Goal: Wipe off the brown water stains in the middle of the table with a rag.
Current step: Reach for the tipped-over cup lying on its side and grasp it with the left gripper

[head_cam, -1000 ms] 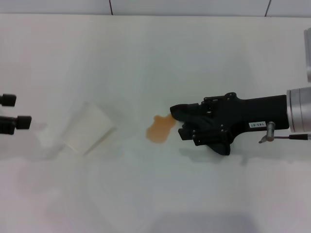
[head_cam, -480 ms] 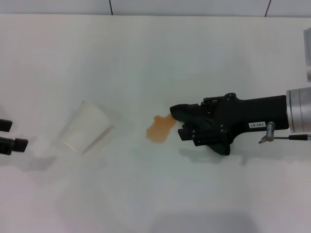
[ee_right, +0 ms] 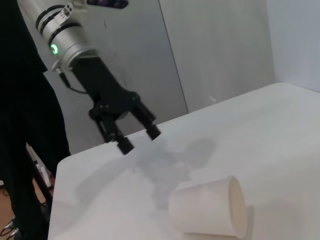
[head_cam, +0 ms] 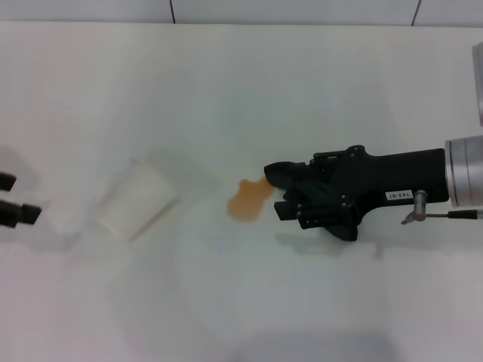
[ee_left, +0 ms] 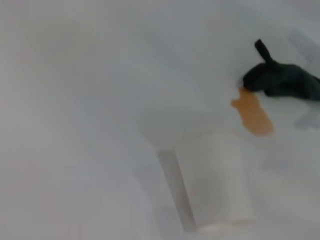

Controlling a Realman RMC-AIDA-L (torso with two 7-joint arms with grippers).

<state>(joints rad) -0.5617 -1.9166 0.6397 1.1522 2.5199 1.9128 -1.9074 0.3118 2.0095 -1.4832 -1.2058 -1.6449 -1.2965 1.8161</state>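
Left gripper [head_cam: 16, 197] retreated toward 9 o'clock edge, fingers spread, empty. Right gripper [head_cam: 290, 188] unmoved, fingers clamping rag [head_cam: 281, 173] touching stain [head_cam: 248, 200] at 3 o'clock; wipe pending.

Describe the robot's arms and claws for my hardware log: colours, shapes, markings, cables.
The right claw is matte black and blocky, on a black forearm with a small white label, a silver cuff and a thin cable. The left claw has two dark square-tipped fingers on a black forearm ending in a silver ringed cuff with a green light.

On the table [head_cam: 241, 83], stains [head_cam: 249, 200] lie between cup [head_cam: 137, 198] and rag [head_cam: 278, 174]
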